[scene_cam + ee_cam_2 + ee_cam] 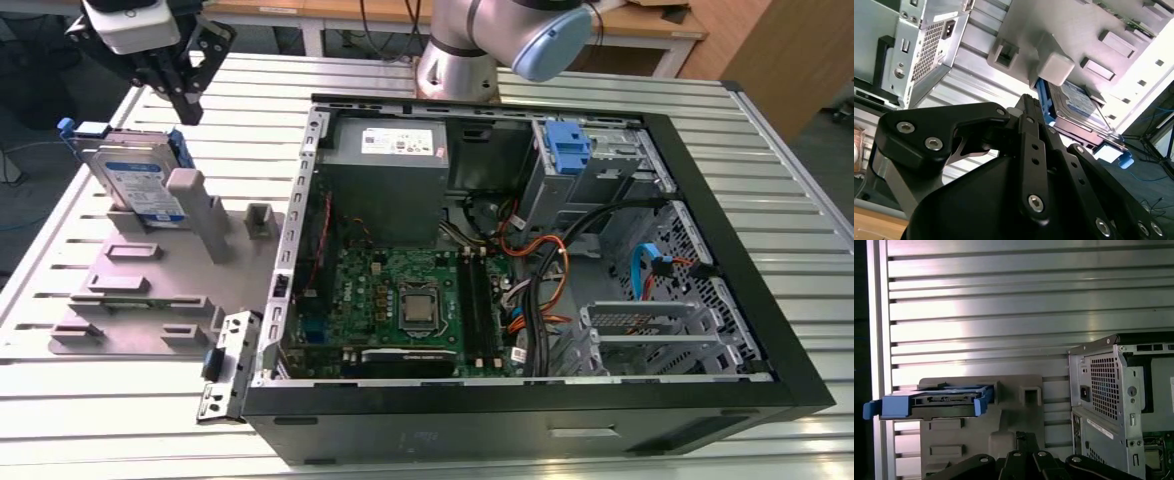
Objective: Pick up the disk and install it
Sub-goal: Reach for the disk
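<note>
One disk (pixel 138 185), label (pixel 134 170) facing exterior view, apparently ungripped.

light: bright, even | glare: ribbed metal table (pixel 1004 315) washed white in first wrist view | shadow: computer case (pixel 534 415) interior dim

Silver-grey arm (pixel 458 55) with pale blue joint cap (pixel 550 45), black linkage gripper (pixel 190 110) studded with silver screws (pixel 1035 201).

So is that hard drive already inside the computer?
Out. The hard drive stands on edge in the grey holder beside the open computer case, on the exterior view's left; the pincer hangs near it, not touching.
</note>
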You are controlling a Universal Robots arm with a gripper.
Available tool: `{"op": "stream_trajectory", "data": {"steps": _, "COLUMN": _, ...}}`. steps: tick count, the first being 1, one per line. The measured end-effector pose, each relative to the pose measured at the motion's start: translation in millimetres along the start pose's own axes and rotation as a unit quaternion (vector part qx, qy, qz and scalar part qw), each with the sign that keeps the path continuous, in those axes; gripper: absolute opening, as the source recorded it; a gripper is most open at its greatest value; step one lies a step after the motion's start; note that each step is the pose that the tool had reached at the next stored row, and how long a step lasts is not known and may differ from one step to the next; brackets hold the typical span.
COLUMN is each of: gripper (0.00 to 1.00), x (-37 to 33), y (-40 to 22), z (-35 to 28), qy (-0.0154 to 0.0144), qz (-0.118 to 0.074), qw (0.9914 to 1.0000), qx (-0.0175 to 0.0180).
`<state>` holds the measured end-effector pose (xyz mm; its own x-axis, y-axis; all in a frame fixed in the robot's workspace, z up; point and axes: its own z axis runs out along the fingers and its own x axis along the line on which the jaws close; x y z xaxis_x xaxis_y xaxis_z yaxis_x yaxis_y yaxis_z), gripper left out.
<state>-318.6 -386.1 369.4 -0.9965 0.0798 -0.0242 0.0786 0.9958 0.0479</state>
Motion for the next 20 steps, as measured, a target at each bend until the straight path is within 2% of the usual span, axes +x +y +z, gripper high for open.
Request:
{"op": "stream_trajectory", "data": {"steps": 4, "gripper": 0.11, "x": 10.0, "y": 0.0, "z": 1.7, "qy": 0.0, "qz": 0.0, "qw": 1.0, "qx": 0.0}}
{"op": "stream_trajectory", "data": {"steps": 12, "gripper": 0.11, "x": 24.3, "y": 1.0, "z": 4.2, "qy": 0.0, "qz": 0.0, "qw": 1.0, "qx": 0.0}}
{"op": "stream_trajectory", "data": {"steps": 20, "gripper": 0.11, "x": 39.7, "y": 5.6, "z": 7.6, "qy": 0.0001, "qz": 0.0, "qw": 1.0, "qx": 0.0}}
